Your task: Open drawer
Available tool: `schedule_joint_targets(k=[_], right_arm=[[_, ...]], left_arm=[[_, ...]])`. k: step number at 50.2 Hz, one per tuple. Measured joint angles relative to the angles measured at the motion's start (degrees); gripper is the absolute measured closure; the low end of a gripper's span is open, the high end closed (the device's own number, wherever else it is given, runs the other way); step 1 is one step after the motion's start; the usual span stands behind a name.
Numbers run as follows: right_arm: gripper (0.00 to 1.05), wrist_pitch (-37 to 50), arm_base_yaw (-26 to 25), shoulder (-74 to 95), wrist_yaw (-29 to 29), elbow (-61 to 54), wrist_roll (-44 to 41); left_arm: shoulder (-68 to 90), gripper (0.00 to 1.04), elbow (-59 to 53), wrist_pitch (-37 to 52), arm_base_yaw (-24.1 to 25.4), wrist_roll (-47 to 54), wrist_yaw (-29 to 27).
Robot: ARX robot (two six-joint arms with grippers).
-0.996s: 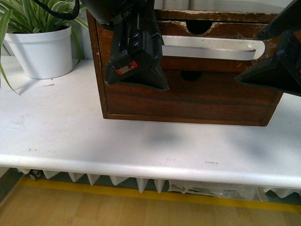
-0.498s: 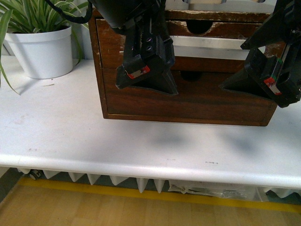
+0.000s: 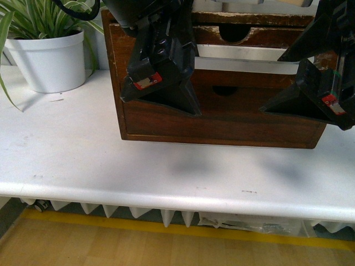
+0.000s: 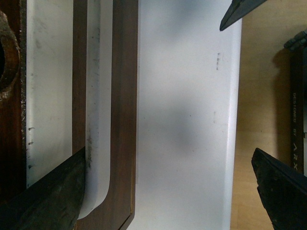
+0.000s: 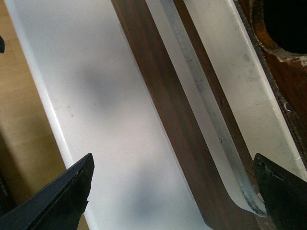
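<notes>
The drawer (image 3: 244,75) is the upper dark-brown front of a wooden chest, with a long white handle (image 3: 249,58) and a notch (image 3: 233,33) in its chipped top edge. It looks slightly open. My left gripper (image 3: 161,94) is open in front of the handle's left end. In the left wrist view (image 4: 165,201) one finger (image 4: 48,196) overlaps the handle's rounded end (image 4: 98,120). My right gripper (image 3: 316,100) is open at the handle's right end. In the right wrist view (image 5: 168,201) one finger (image 5: 283,196) sits by the handle's curved end (image 5: 211,120). I cannot tell whether either finger touches the handle.
A plain lower drawer front (image 3: 222,119) without a handle sits below. The chest stands on a white table (image 3: 83,149). A white pot with a striped plant (image 3: 47,55) stands at the back left. The table's front edge (image 3: 166,197) drops to a wooden floor.
My right gripper has come in from the right and now hangs in front of the chest's right end. My left gripper shifted right, then back left. The drawer has come out a little.
</notes>
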Motion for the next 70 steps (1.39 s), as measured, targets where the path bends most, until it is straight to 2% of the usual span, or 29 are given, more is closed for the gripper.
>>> schedule_joint_targets(k=[34, 44, 53, 62, 70], right_arm=[[0.09, -13.03, 1.03, -4.5, -4.0, -0.81, -9.62], [0.09, -12.76, 1.36, -5.7, -5.33, -2.23, -9.57], [0.09, -8.63, 1.05, -7.74, -7.15, -4.37, -7.34], [0.09, -4.46, -1.31, -14.6, -12.07, -7.96, -4.59], [0.09, 7.41, -6.47, -23.89, -14.6, -16.96, 2.14]], left_arm=[[-3.89, 0.06, -1.33, -11.21, -1.01, 4.9, -1.38], [-5.97, 0.06, -4.07, -10.01, -1.25, 5.38, -1.49], [-8.96, 0.06, -8.17, -1.73, -1.05, 4.46, -1.38], [-16.13, 0.06, -16.35, 9.68, 0.57, 0.55, 2.64], [-26.84, 0.06, -28.06, 25.9, 3.48, -7.15, 2.93]])
